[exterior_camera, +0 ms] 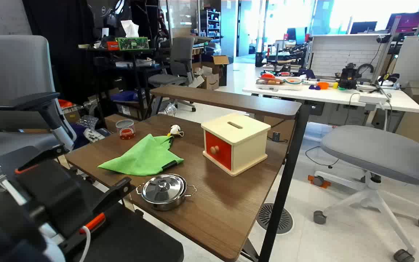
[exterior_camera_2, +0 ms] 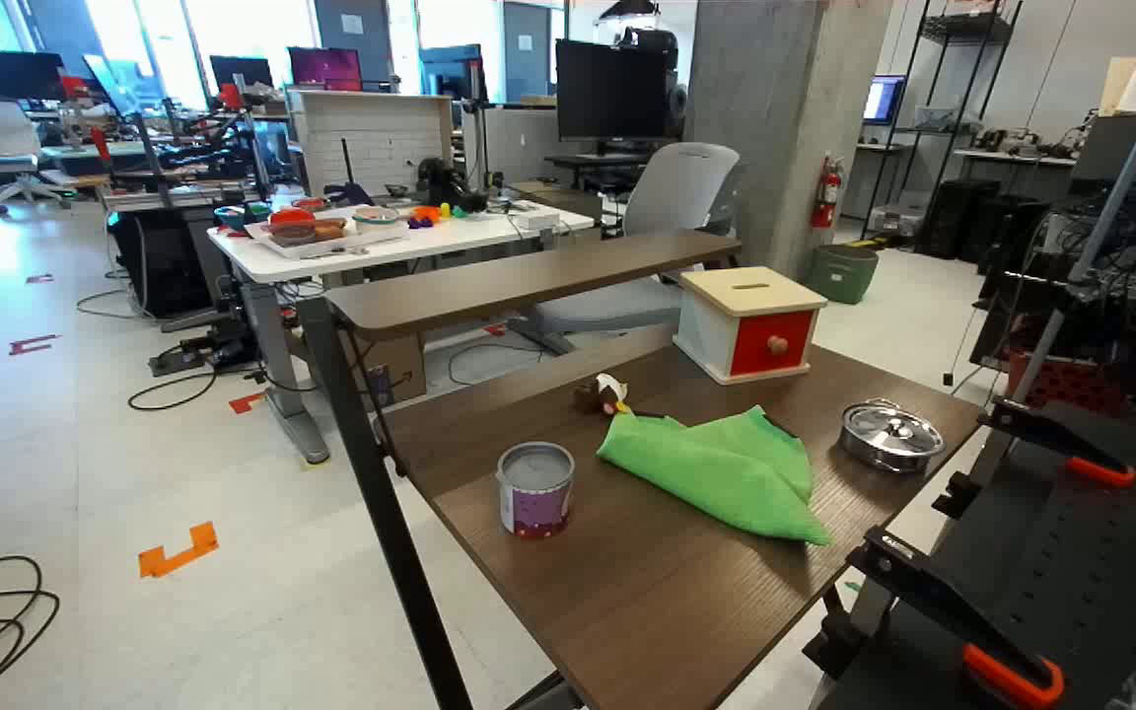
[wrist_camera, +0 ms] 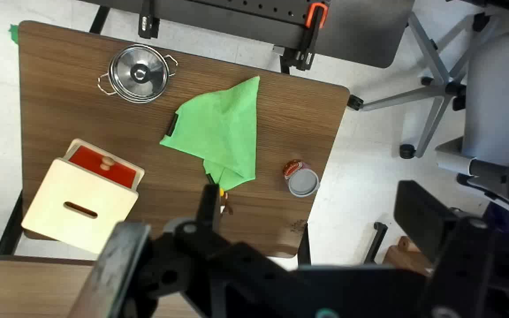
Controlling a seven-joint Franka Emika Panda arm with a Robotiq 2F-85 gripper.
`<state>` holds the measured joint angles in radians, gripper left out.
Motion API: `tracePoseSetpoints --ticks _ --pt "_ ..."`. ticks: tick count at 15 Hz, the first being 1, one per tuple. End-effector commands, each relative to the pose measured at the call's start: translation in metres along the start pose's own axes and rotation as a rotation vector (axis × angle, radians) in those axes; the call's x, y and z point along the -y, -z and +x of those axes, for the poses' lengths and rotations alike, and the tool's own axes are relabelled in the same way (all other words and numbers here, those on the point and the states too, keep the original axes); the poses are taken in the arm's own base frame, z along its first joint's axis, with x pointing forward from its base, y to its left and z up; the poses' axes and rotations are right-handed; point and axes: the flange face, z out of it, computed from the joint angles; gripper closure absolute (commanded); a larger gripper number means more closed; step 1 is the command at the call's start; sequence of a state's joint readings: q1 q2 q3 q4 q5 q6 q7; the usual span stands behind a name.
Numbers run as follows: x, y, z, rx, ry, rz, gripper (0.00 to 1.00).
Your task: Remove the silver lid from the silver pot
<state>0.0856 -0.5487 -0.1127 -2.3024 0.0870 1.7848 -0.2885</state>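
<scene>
The silver lid (exterior_camera: 163, 188) is a shiny round disc with a small central knob. It sits on the silver pot (exterior_camera: 166, 206), which has a wire handle on each side and stands on the brown table. Lid (exterior_camera_2: 894, 430) and pot (exterior_camera_2: 869, 452) also show in an exterior view near the table edge. In the wrist view the lid (wrist_camera: 131, 78) is seen from above at the upper left, covering the pot. My gripper (wrist_camera: 309, 189) is open and empty, its black fingers wide apart, high above the table and well away from the pot. The gripper is not visible in the exterior views.
A green cloth (wrist_camera: 221, 128) lies beside the pot. A wooden box (wrist_camera: 82, 198) with a red drawer, a can (wrist_camera: 303, 182) and a small toy bird (exterior_camera_2: 603, 394) stand on the table (exterior_camera: 209, 211). A raised shelf (exterior_camera: 227, 100) runs along one edge. Clamps (wrist_camera: 306, 48) stand on the adjacent black surface.
</scene>
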Motion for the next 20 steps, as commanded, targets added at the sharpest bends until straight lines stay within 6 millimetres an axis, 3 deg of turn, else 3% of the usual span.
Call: tracePoseSetpoints --ticks 1,9,12,20 --pt "0.000 0.001 0.000 -0.001 0.000 0.000 0.00" --pt "0.001 -0.005 -0.007 -0.019 0.003 -0.050 0.00" --pt "-0.014 -0.040 -0.011 0.011 -0.010 -0.102 0.00" --pt "-0.081 -0.170 -0.015 0.025 -0.180 -0.193 0.00"
